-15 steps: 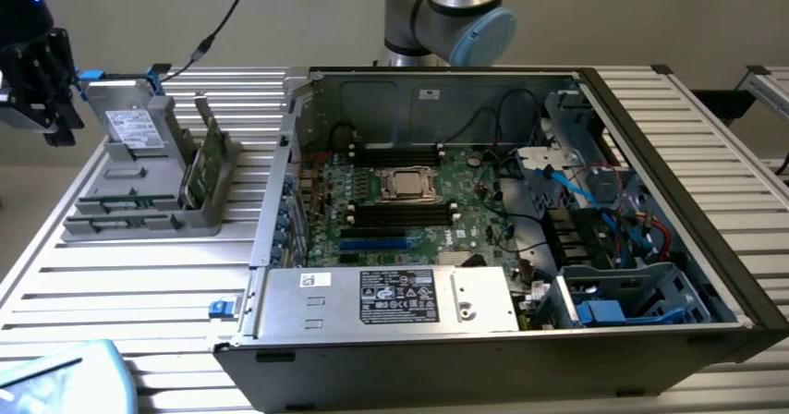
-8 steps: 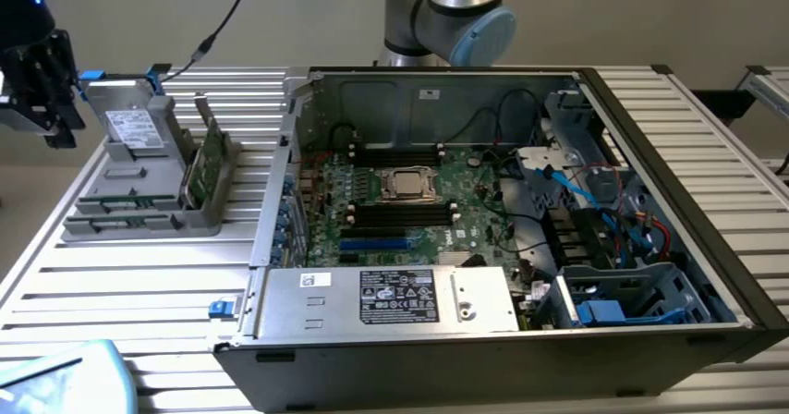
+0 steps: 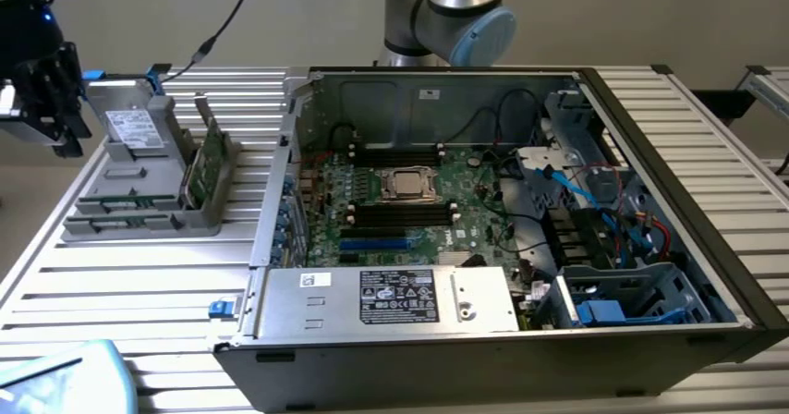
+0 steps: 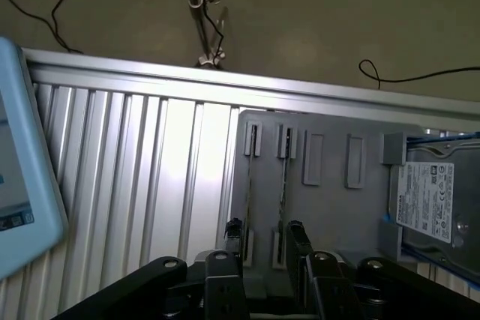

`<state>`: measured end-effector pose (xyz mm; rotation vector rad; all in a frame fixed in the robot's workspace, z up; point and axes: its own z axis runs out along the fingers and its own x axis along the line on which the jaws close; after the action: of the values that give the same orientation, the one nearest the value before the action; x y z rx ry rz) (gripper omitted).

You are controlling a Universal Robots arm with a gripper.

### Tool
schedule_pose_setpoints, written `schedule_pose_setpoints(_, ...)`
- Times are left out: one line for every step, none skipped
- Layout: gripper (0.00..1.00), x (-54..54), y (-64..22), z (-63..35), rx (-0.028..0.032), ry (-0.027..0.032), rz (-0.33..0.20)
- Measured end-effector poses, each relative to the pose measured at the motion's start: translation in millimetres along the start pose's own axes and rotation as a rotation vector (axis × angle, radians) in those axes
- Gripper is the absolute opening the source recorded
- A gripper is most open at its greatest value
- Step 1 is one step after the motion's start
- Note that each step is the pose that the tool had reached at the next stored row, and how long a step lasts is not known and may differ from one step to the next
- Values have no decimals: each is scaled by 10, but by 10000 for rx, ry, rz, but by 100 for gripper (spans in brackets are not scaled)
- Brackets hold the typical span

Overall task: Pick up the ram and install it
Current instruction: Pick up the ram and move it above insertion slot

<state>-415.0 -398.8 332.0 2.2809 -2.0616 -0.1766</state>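
Two thin ram sticks stand edge-on in the slots of a grey holder. In the exterior view they are low green strips in that holder, at the exterior view's left. My gripper hangs open above them, and its dark fingertips have nothing between them. The exterior view puts the gripper high over the holder's far-left end, apart from it. The open computer case lies to the exterior view's right, with its motherboard and dark memory slots exposed.
A silver hard drive and a taller green card stand in the same holder. A light blue device lies on the ribbed table. Cables and a drive cage crowd the case's right side.
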Motion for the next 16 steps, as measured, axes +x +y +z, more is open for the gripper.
schedule_pose_setpoints(37,1,-2,19,-1,-4,-1)
schedule_pose_setpoints(37,2,-4,36,0,-8,-2)
schedule_pose_setpoints(37,2,-7,54,0,-12,-3)
schedule_pose_setpoints(37,3,-9,73,1,-15,-4)
schedule_pose_setpoints(37,4,-11,90,1,-19,-6)
schedule_pose_setpoints(37,5,-13,108,1,-24,-8)
schedule_pose_setpoints(37,6,-16,126,2,-31,-10)
schedule_pose_setpoints(37,7,-18,144,3,-40,-11)
schedule_pose_setpoints(37,7,-20,162,5,-48,-11)
schedule_pose_setpoints(37,8,-21,180,6,-55,-12)
schedule_pose_setpoints(37,9,-22,199,9,-62,-13)
schedule_pose_setpoints(37,9,-24,217,11,-68,-14)
schedule_pose_setpoints(37,10,-25,234,13,-74,-15)
schedule_pose_setpoints(37,11,-26,254,16,-80,-17)
schedule_pose_setpoints(37,12,-27,271,16,-85,-18)
schedule_pose_setpoints(37,13,-28,291,19,-94,-19)
